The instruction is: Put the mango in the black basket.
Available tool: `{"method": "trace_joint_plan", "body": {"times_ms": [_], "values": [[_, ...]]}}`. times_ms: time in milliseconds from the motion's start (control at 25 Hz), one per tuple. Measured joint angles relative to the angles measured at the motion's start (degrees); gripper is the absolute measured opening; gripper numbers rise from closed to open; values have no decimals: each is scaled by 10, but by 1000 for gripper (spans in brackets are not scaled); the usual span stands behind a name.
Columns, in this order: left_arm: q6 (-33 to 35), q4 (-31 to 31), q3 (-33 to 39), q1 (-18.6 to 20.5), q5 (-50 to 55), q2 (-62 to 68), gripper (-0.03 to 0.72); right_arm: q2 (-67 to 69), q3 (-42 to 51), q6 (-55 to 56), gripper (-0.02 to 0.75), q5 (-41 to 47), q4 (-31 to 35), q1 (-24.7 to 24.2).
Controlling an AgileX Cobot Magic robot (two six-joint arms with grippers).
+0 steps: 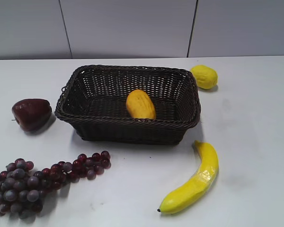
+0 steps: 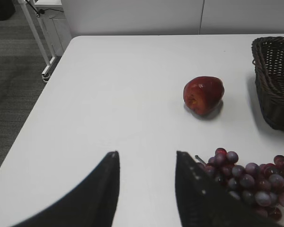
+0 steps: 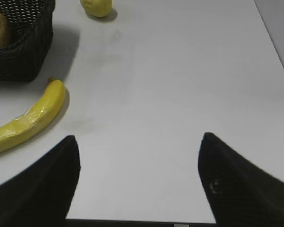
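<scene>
Left gripper part open, right (image 3: 138, 144) spread wide, both holding nothing. Mango (image 1: 140, 104) sits in black basket (image 1: 184, 125); looks smooth, firm, prob slippery, so grip across its fat middle.

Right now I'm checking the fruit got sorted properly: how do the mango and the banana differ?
The mango lies inside the black basket; the banana lies on the table in front of the basket's right corner. The mango is short, plump and orange-yellow; the banana is long, curved and brighter yellow. Neither is touched by a gripper.
</scene>
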Motion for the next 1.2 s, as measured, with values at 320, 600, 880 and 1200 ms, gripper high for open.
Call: {"method": "trace_joint_plan", "body": {"times_ms": [320,600,880,1200], "values": [[0,0,0,0,0,0,295,-35,0,-29,596,-1,27,0],[0,0,0,0,0,0,295,-36,0,-37,596,-1,39,0],[0,0,0,0,0,0,295,-36,0,-37,596,-1,40,0],[0,0,0,0,0,0,295,-36,0,-37,594,-1,40,0]]}}
